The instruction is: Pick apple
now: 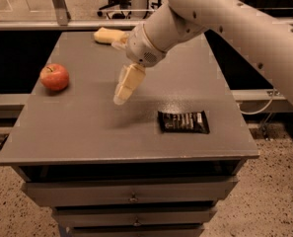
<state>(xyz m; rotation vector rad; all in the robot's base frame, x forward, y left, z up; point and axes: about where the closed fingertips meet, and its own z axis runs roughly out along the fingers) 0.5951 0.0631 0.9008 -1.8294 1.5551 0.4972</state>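
We see the apple (54, 76) on the grey table (87, 132), near the left edge and a little toward the far side. It is red with a paler yellowish patch on top, where a short stem stands, and it sits alone, touching nothing else. The gripper (122, 90) hangs over the middle of the table, to the right of the apple and well apart from it. It is pale cream in colour and points downward and well to the left, with its tip clearly above the table surface, and a soft shadow lies under it. The gripper is wide open, though from this side it looks like one single pale shape. The thick white arm (225, 19) comes in from the upper right corner and goes down diagonally to the wrist (143, 51), which is over the far half of the table. Behind the wrist, at the far edge, lies a pale yellow sponge (105, 34), partly hidden by the arm. On the right near part of the table lies a flat dark packet (183, 122) with a shiny wrapper, to the right of the gripper and not touching it. Under the table top we see closed drawers (131, 194) with small handles. The floor (264, 196) around is speckled, and a metal rail (37, 24) runs behind the table.
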